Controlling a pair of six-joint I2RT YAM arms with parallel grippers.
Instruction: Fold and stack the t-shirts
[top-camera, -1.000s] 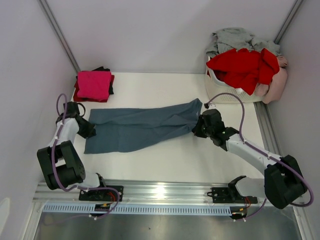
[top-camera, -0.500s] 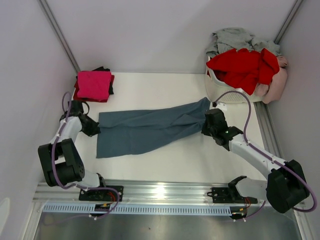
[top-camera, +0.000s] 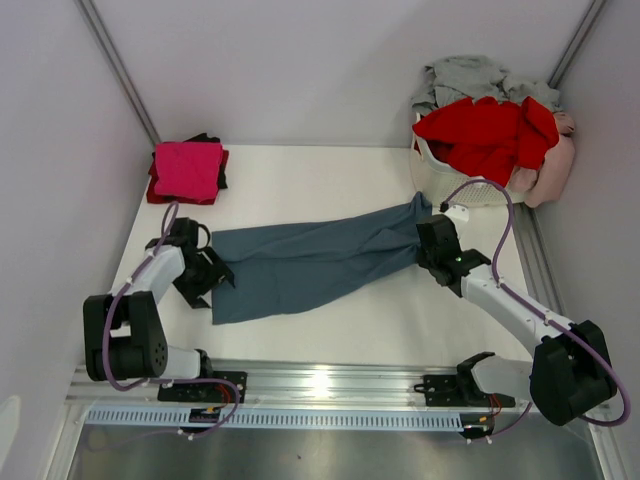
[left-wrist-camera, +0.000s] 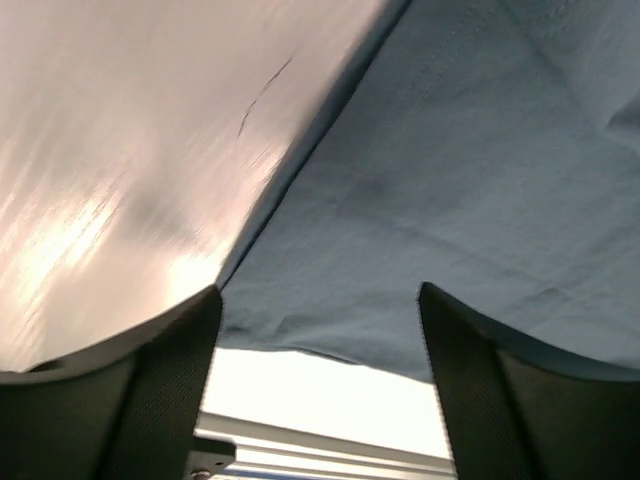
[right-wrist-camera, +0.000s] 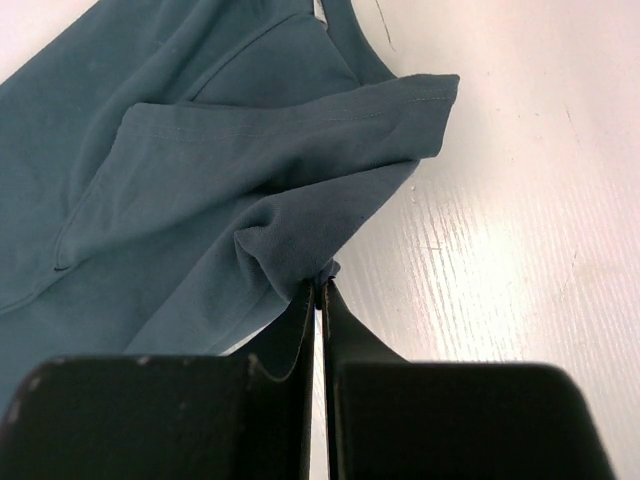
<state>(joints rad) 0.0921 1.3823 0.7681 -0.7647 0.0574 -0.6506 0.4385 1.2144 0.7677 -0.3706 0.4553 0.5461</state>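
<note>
A slate blue-grey t-shirt (top-camera: 310, 262) lies stretched across the white table, bunched narrow toward the right. My right gripper (top-camera: 428, 238) is shut on a pinch of its right end, with the fabric (right-wrist-camera: 290, 240) gathered at the fingertips. My left gripper (top-camera: 222, 281) stands open at the shirt's left edge; the cloth (left-wrist-camera: 450, 200) lies beyond its spread fingers, not between them. A folded magenta t-shirt (top-camera: 187, 168) rests on a black one at the back left.
A white laundry basket (top-camera: 440, 185) at the back right holds red (top-camera: 490, 135), grey (top-camera: 470, 75) and pale pink (top-camera: 555, 165) shirts. A metal rail (top-camera: 320, 385) runs along the near edge, and grey walls close in on both sides.
The shirt has slid to the right with the right gripper pulling it. The left gripper has opened, let go of the left edge and moved rightward and nearer.
</note>
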